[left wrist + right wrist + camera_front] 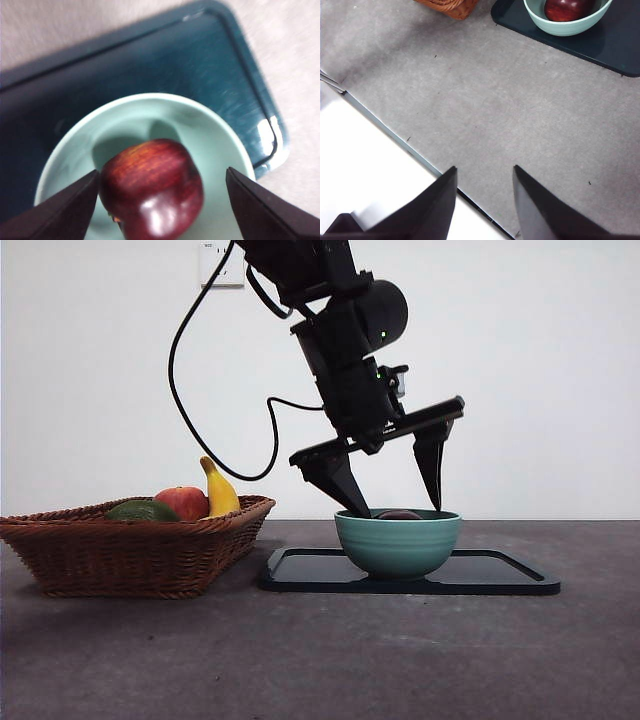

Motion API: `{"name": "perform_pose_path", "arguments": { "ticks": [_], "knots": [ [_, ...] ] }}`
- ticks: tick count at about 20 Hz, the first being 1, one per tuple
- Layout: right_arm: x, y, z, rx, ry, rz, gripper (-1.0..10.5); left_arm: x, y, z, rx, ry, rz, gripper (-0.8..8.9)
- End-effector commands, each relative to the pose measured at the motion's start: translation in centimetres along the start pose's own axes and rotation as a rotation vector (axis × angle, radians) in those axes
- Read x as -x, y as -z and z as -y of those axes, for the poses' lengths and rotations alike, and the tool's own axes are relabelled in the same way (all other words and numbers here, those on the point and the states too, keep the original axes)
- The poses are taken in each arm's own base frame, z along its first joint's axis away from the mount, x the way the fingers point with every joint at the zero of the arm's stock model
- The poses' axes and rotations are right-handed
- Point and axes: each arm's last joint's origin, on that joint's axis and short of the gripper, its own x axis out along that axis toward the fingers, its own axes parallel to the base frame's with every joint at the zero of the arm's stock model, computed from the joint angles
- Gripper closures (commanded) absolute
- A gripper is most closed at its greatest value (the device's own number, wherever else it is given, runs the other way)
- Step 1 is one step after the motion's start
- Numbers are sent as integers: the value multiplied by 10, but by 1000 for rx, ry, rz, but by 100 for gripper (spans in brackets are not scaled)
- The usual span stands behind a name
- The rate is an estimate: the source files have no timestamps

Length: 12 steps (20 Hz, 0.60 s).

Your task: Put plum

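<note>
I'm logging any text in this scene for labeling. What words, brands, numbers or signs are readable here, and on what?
None can be read.
The white wall plate at the top of the front view has faint marks, too small to read.
The plum, the bowl, the tray, the basket and the left pincer, open over the bowl, show no lettering.

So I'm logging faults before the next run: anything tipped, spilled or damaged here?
Nothing stands out. The plum lies in the upright bowl on the tray; the open left gripper straddles it, and the basket fruit sits tidy.
</note>
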Motion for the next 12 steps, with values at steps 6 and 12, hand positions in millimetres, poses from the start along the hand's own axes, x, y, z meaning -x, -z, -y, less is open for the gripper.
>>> {"name": "perform_pose_path", "arguments": {
  "ticks": [6,12],
  "knots": [
    [0,-1,-1,-2,-5,0,769,-23,6,10,-23,-24,-33,409],
    [0,-1,-1,0,-5,2,769,-26,9,9,-54,-33,-58,516]
  ]
}}
